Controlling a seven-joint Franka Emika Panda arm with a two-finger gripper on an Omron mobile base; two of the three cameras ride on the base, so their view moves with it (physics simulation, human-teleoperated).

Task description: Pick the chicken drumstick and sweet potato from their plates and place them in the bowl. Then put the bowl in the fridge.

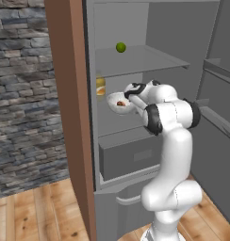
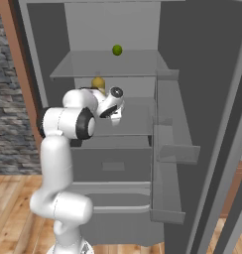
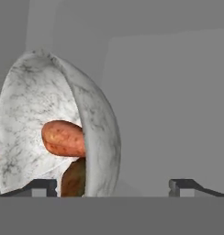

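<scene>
Reaching into the open fridge (image 1: 135,56), we see the end effector (image 3: 113,186) with fingers spread around the bowl (image 3: 93,119) wall — grip unclear. Sweet potato (image 3: 63,137) and chicken drumstick (image 3: 73,179) sit inside it; it rests on the middle shelf (image 2: 138,121), and only backing the gripper away remains.

bowl (image 3: 98,133) white, grey-veined; sweet potato (image 3: 63,138) orange-red; drumstick (image 3: 74,179) brown.

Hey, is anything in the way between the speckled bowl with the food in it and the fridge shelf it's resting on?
Nothing visible blocks it. The whitish speckled bowl, holding the orange-red sweet potato and brown chicken drumstick, is already inside the open grey fridge on its middle shelf. A yellow item sits behind at the back; the small green ball is on the shelf above.
</scene>
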